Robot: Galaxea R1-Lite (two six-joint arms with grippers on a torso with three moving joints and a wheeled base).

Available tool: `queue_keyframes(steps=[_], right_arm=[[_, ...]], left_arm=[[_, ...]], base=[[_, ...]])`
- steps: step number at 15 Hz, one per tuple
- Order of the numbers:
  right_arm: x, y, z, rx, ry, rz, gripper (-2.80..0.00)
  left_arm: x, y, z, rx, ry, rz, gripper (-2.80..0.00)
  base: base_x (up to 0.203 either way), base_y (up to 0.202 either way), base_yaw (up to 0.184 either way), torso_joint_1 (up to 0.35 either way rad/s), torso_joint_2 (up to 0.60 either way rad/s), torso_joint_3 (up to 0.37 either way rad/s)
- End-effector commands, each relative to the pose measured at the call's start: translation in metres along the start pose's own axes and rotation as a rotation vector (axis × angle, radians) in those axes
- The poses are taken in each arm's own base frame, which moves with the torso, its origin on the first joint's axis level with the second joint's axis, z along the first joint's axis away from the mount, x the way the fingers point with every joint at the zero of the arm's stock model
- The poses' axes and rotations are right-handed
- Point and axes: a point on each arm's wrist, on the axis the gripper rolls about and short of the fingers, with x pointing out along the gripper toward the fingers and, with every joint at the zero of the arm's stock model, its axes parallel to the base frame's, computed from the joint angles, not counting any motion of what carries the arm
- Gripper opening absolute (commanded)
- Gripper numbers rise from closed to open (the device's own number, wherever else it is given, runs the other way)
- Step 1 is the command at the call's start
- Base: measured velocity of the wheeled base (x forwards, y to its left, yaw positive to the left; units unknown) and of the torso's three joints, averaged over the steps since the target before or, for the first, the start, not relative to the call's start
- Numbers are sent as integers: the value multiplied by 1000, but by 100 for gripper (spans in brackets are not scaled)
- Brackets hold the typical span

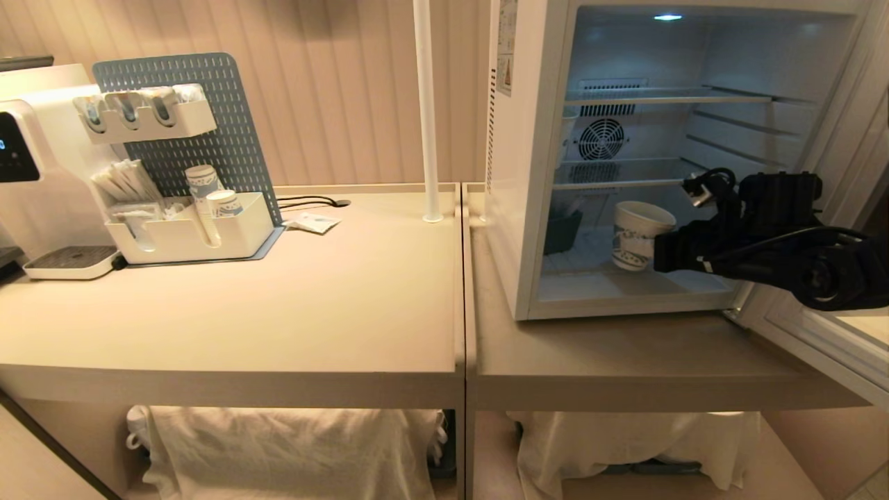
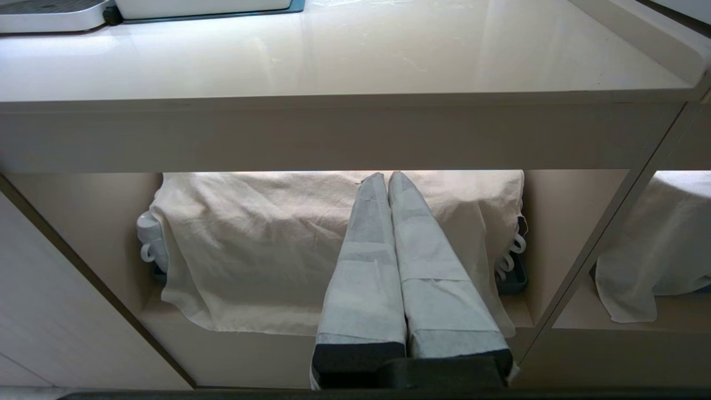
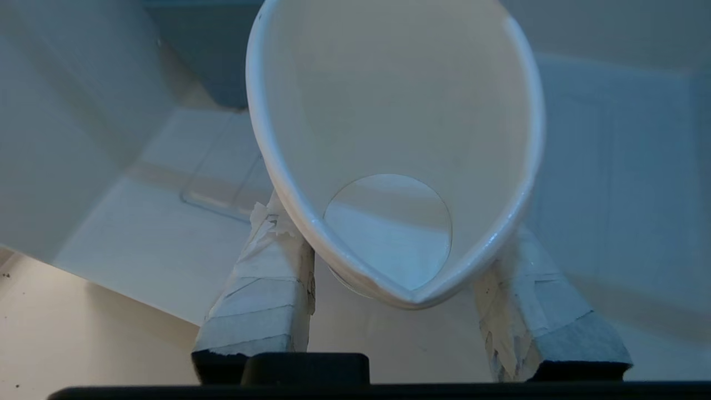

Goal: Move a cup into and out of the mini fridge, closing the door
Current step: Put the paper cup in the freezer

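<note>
I have the right end effector (image 1: 660, 253) clamped on the cup (image 1: 639, 232) inside the mini fridge (image 1: 528, 173), which stands on the beige surface (image 1: 278, 305); the left end effector (image 2: 389, 183) is pressed closed below that surface, facing a cloth-draped shelf.

A smooth white paper cup (image 3: 400, 139) sitting between tape-wrapped fingers (image 3: 266, 289), glossy tabletop (image 2: 333, 55) gleaming above crumpled cloth (image 2: 250, 250)

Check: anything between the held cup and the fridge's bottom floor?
Nothing visible. The right gripper holds the cup, squeezed oval, inside the mini fridge, door open. A dark tub sits further left, apart from it.
</note>
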Motion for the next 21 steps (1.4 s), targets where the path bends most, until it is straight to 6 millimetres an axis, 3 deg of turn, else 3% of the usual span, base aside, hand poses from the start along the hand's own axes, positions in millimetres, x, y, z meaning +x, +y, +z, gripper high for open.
queue_keyframes(steps=[1,16,17,21], right_arm=[[4,2,-3,1,8,9,-280],[20,-2,-11,-3,1,10,-280],[21,-3,-11,-5,-3,9,0],[18,-2,-7,-9,-16,8,0]], left_arm=[[0,0,0,0,0,0,-280],[0,0,0,0,0,0,-280],[0,0,0,0,0,0,-280],[0,0,0,0,0,0,-280]], base=[[0,0,0,0,0,0],[0,0,0,0,0,0],[0,0,0,0,0,0],[0,0,0,0,0,0]])
